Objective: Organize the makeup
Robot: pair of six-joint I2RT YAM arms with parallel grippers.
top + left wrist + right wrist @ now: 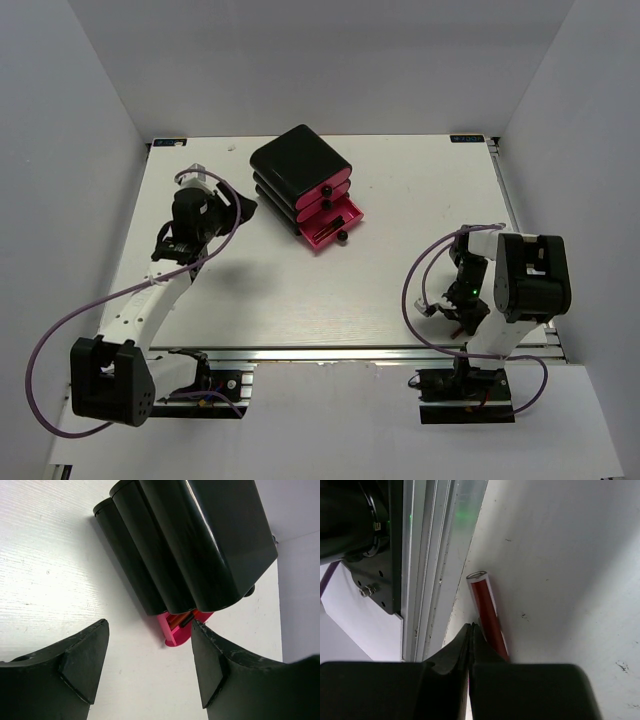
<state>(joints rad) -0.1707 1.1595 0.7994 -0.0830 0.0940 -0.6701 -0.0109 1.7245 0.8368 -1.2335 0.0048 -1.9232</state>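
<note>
White table (400, 275) w/ white walls round it held a black box (298, 165) toward the back, its bottom pink drawer (340, 222) pulled out w/ some makeup (177, 620) inside. L gripper (150, 625) hung near the box, fingers apart & empty. R gripper (471, 627) sat low at the near edge by the rail (445, 555), fingers pressed together on nothing, w/ a red lipstick (485, 605) lying on the table just beside them.
</note>
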